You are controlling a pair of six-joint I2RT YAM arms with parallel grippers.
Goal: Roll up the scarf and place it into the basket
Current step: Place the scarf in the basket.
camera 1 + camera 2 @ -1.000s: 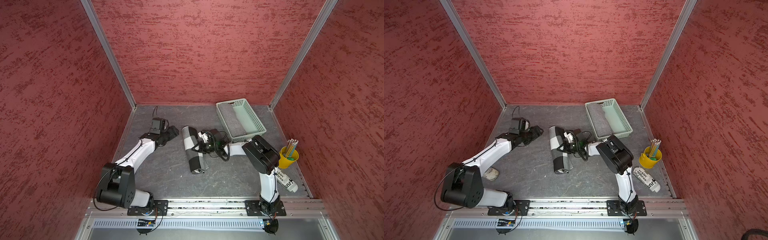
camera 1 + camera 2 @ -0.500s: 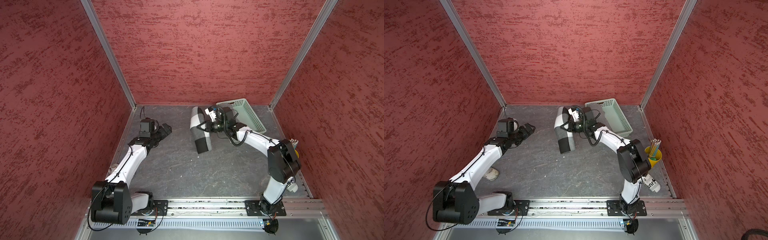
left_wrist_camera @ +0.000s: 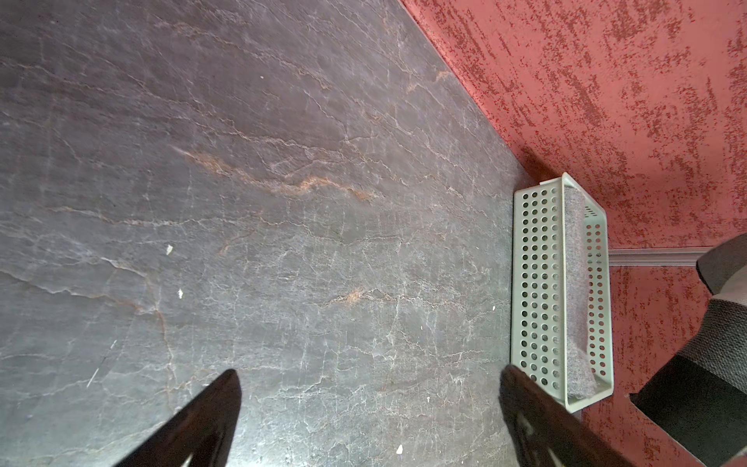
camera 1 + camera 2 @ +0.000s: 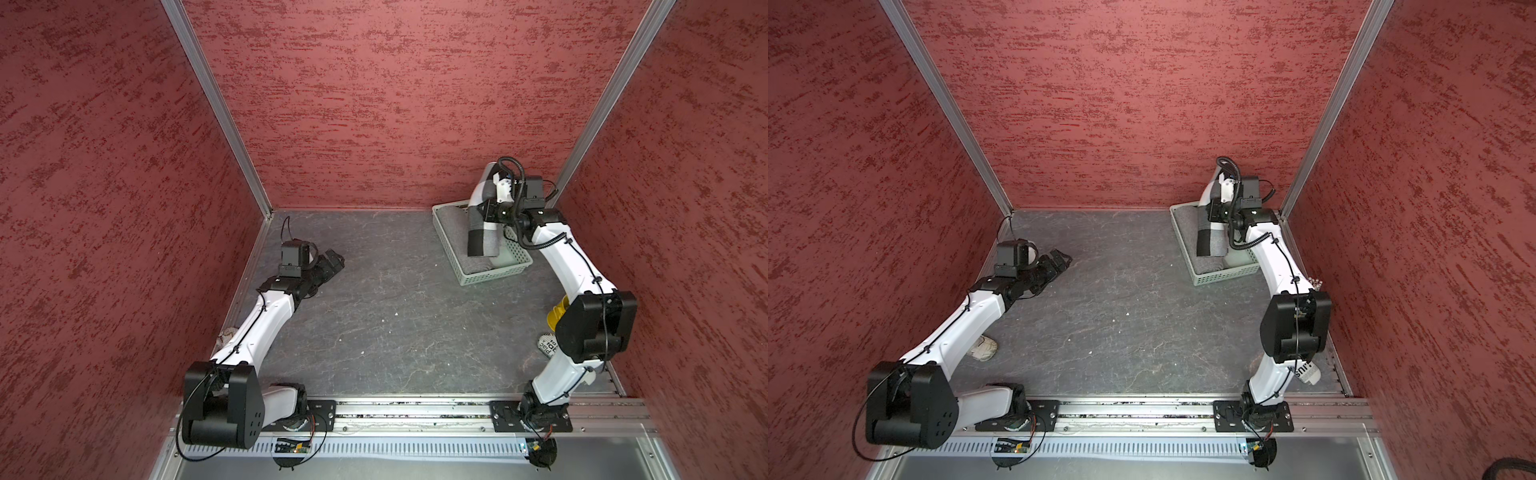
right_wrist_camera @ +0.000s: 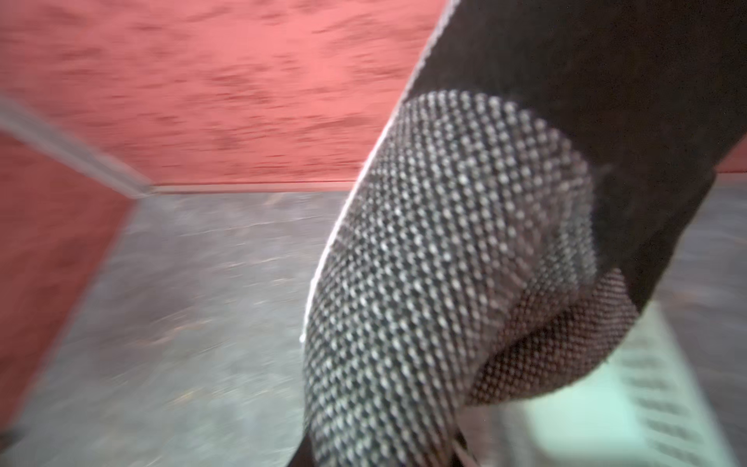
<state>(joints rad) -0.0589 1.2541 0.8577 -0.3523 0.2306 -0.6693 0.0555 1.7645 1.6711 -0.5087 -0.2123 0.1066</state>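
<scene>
The rolled scarf, checked in grey, white and black, hangs tilted in the air over the pale mint basket at the back right. My right gripper is shut on the roll's middle. The scarf fills the right wrist view, with the basket blurred below it. The left wrist view shows a gap between the scarf and the basket. My left gripper stands open and empty, low over the table's left side.
A grey felt cloth lies in the basket along its left wall. A yellow pencil cup and a white lettered tube sit behind the right arm's elbow. A crumpled whitish lump lies under the left arm.
The right arm lifted the rolled scarf off the middle of the table and carried it back and right to above the basket. The left gripper opened wider and drew back to the left.
</scene>
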